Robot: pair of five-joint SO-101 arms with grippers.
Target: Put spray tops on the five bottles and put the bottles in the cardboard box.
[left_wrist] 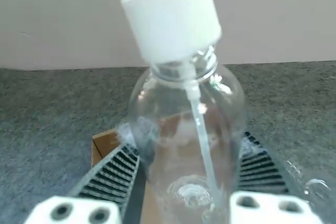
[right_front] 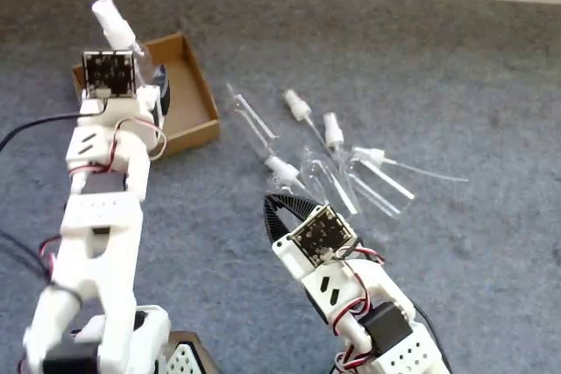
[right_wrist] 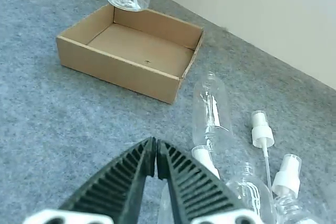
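So this looks like the drop-off step for bottle number one. The left gripper point(left_wrist: 186, 169) has its jaws pinching a clear bottle point(left_wrist: 178, 124) around the body, with a white spray top point(left_wrist: 168, 14) already on the neck and the dip tube running down inside. It hangs upright right over the cardboard box point(right_wrist: 121, 72), not touching it, and the box looks bare inside, so I'd guess four are left to go.

The right gripper point(right_wrist: 156, 156) has its jaws pressed together on nothing and sits low over the grey carpeted worktop point(right_front: 491, 59), just beside the pile of loose bottles point(right_wrist: 211, 106) and loose spray tops point(right_wrist: 261, 129), the nearest of which lies close to the box.

Next move, I reckon: lower the held bottle inside the walls before letting go, because it's round and glassy-looking and would likely roll or bounce. After that the right jaws need to spread to grab something from the pile.
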